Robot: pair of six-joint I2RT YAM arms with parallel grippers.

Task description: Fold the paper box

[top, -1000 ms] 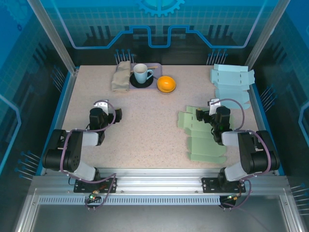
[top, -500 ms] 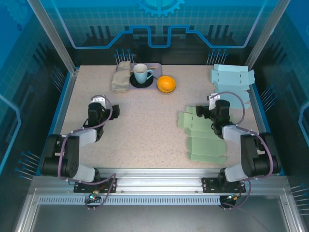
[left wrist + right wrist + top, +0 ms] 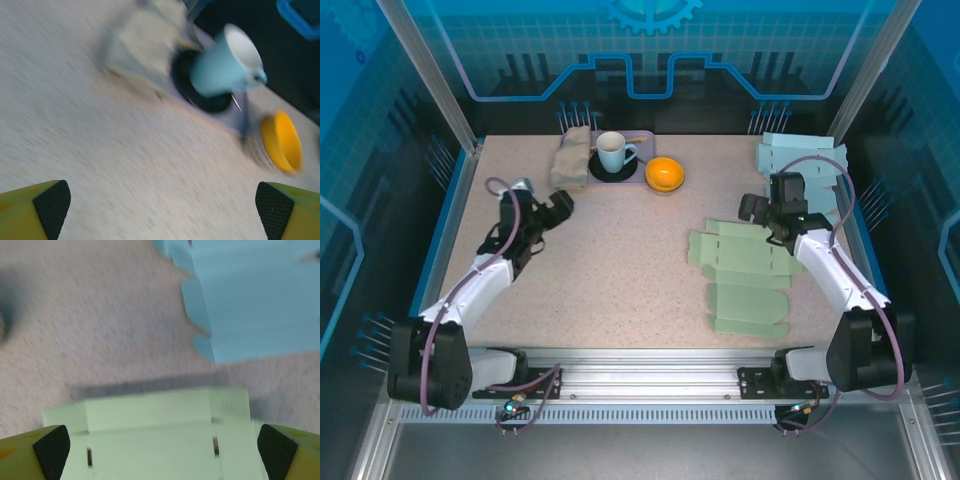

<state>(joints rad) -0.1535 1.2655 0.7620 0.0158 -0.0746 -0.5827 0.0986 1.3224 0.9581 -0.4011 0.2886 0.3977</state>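
We judge this the approach step: our right fingers [image 3: 49, 446] hang wide open above the green box blank [image 3: 150, 430]; left fingers [image 3: 50, 202] are open too. Next we should pinch a flap edge.

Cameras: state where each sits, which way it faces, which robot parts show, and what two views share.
Top external: above and behind the bases, looking down at the table; both arms, left gripper, right gripper.
Left wrist: on the left arm, facing the cup, orange bowl, cloth; own fingertips.
Right wrist: on the right arm, facing down at green blank, blue blank; own fingertips.
Shared: cup, in top and left wrist.
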